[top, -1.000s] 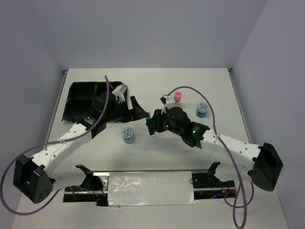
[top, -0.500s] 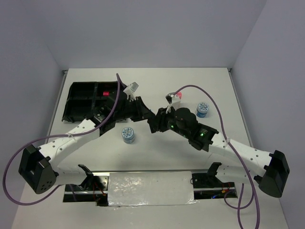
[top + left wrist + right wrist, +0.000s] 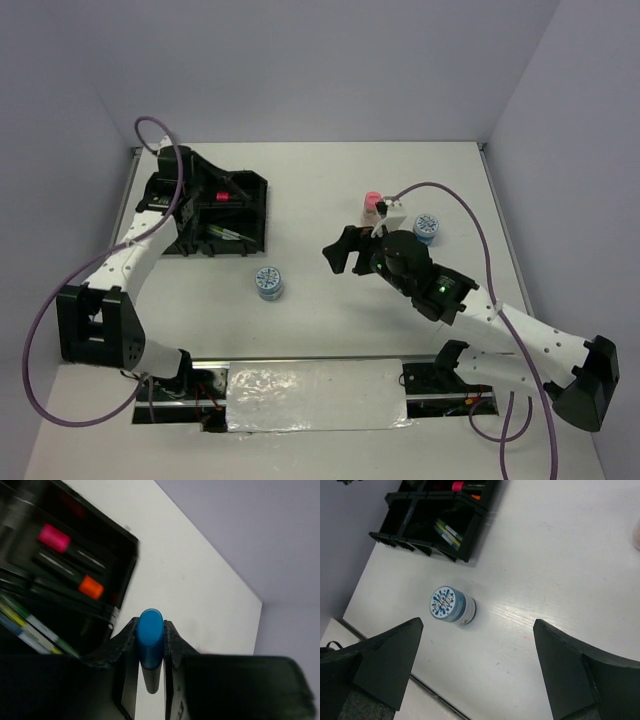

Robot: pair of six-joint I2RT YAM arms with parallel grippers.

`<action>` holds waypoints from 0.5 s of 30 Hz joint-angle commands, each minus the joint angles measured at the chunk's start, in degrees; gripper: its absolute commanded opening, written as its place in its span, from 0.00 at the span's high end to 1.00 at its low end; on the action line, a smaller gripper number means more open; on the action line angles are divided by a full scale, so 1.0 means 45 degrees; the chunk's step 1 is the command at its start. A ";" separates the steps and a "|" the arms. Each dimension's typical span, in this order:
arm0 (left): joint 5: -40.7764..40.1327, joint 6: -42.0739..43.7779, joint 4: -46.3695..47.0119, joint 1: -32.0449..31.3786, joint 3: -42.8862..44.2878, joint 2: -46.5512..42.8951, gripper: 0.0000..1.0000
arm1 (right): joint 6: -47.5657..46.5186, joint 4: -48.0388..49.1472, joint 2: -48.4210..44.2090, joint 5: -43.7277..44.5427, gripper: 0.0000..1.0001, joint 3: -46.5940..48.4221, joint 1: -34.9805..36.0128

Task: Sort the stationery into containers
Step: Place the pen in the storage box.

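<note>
tray point(image 3: 258, 185): black
marker point(image 3: 150, 636): blue cap
tin point(image 3: 451, 605): white lid, blue starburst print, as I read it
bottle point(image 3: 372, 203): pink cap
desk point(image 3: 330, 180): white

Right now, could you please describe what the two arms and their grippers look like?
The left arm and right arm have white link shells with black joints and bases; each trails a purple cable. A small green light glows on the right arm. The left gripper and right gripper have matte black, tapering fingers.
</note>
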 commanded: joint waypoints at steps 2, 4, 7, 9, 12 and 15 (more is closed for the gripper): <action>-0.1002 -0.2018 0.2861 0.0955 -0.0355 0.1378 0.97 | -0.0106 -0.0160 -0.0257 -0.0013 0.00 -0.0487 -0.0051; -0.0965 -0.2312 0.3917 0.1151 -0.0024 0.2159 0.97 | -0.0164 0.0192 -0.0179 -0.0422 0.00 -0.0781 -0.0032; -0.0790 -0.2644 0.4485 0.1366 0.0777 0.3566 0.94 | -0.0261 0.0173 -0.0178 -0.0698 0.00 -0.1035 -0.0032; -0.0711 -0.2858 0.4681 0.1521 0.1149 0.4368 0.92 | -0.0281 0.0309 -0.0257 -0.0737 0.00 -0.1366 -0.0051; -0.0710 -0.3093 0.5011 0.1542 0.1073 0.4819 0.79 | -0.0437 0.0271 -0.0588 -0.0718 0.00 -0.1601 -0.0071; -0.0730 -0.3094 0.5150 0.1893 0.0740 0.4742 0.56 | -0.0574 0.0154 -0.0706 -0.0698 0.00 -0.1582 -0.0110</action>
